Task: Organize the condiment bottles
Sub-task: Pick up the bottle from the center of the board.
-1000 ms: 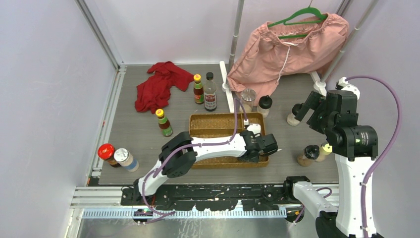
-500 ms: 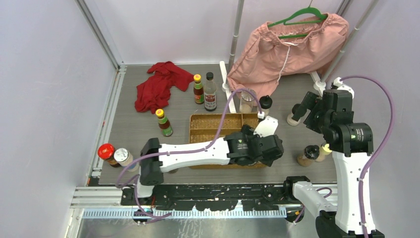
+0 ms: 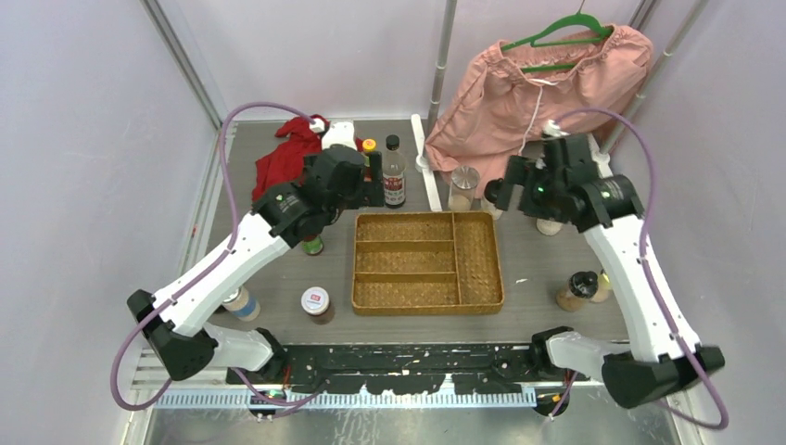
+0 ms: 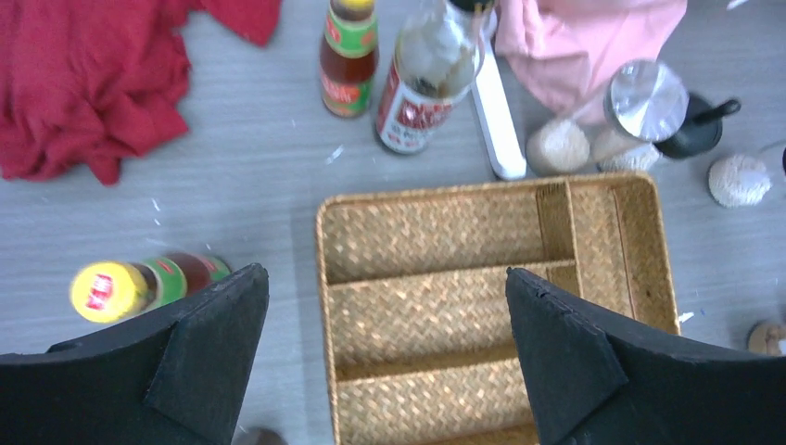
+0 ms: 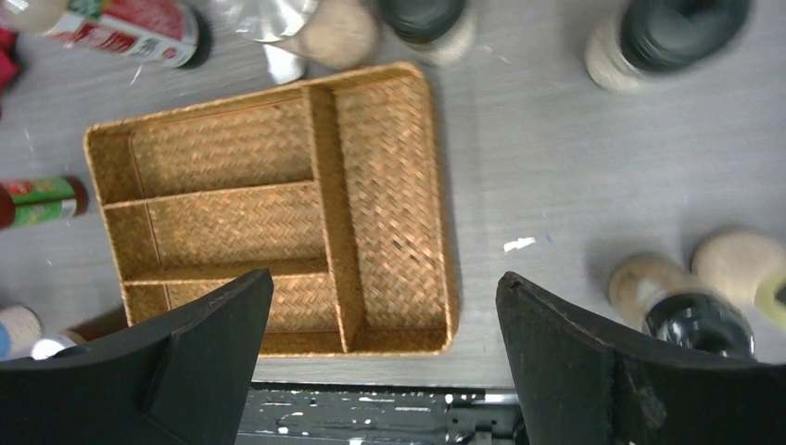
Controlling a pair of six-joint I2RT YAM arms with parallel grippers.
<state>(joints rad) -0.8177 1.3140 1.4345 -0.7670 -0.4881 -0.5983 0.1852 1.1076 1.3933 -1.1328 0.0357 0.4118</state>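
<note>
Top external view shows the wicker tray (image 3: 356, 269) at mid-table, divided into three crosswise compartments and one long compartment along its right side; bare weave shows across all four. Every container noted below stands on the table (image 3: 278, 269), outside the tray. Beyond the tray's far edge are a green-labelled sauce (image 4: 348, 57) with a yellow cap, a taller clear bottle (image 3: 394, 176) with a black cap just beside it, and a silver-lidded shaker (image 3: 462, 185). Right of the tray, a black-lidded shaker (image 3: 576, 289) and a yellow-lidded shaker (image 3: 604, 283) stand close together. Off the tray's near left corner is a jar (image 3: 317, 300) with a white, red-marked lid. The left gripper (image 4: 382, 276) hangs high by the tray's far left corner, fingers spread wide with nothing between them. The right gripper (image 5: 382, 278) hangs by the far right corner, likewise released and carrying nothing. A second sauce (image 4: 139, 286), left of the tray, lies mostly under the left arm in the top view. A white-lidded jar (image 3: 243, 302) further left is partly covered by that arm. A pale-bodied shaker (image 3: 549, 225) has its lid hidden behind the right arm. A second black-lidded shaker (image 5: 426, 17) is blurred and cut off at the right wrist view's top edge.
</note>
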